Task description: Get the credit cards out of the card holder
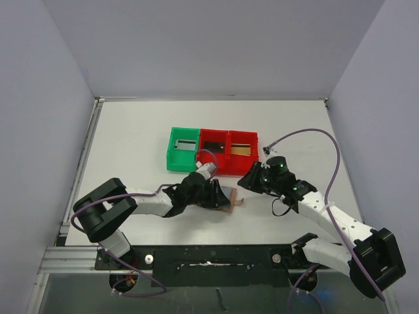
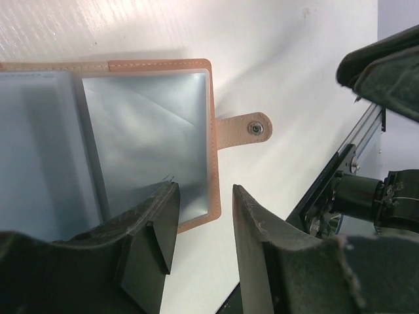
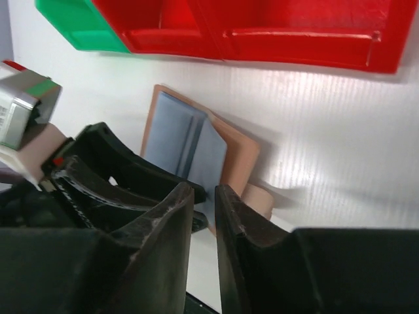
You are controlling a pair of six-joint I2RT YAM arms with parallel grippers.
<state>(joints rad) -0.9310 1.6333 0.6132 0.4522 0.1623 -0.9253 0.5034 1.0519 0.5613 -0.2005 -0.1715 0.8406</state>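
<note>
Card holder (image 2: 147, 131) lies spread open, its edge straddled by the half-parted left gripper (image 2: 205, 196) (probably to steady it), while the narrowly parted, empty right gripper (image 3: 204, 190) faces its pockets (image 3: 171, 127).

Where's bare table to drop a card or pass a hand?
Free: table behind the green bin and red bins; left of the green bin; right of the red bins, under the purple cable loop. Crowded: in front of the bins, where left gripper and right gripper meet at the card holder.
</note>
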